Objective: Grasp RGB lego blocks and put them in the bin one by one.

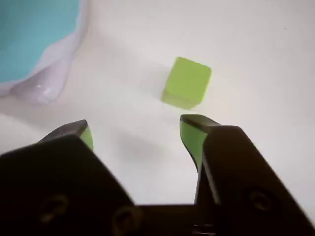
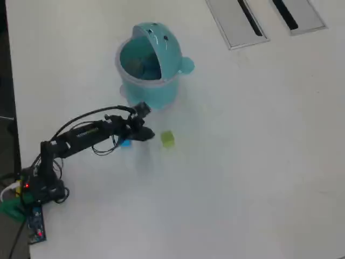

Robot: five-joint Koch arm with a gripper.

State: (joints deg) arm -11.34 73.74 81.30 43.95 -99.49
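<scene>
The claw (image 1: 138,128) hangs spread wide and empty over the white table (image 2: 242,162), with the yellow-green block (image 1: 186,82) lying just beyond its tips, a blue block (image 2: 125,142) partly hidden under the arm, and the teal bin (image 2: 148,67) standing nearby, its lid tipped open.

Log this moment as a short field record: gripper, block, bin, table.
gripper: open, empty, fingers spread just short of the block
yellow-green block: on the table, untouched, beyond the fingers in the wrist view
bin: teal, lid flipped open, upright
blue block: partly hidden under the arm in the overhead view
table: white
</scene>
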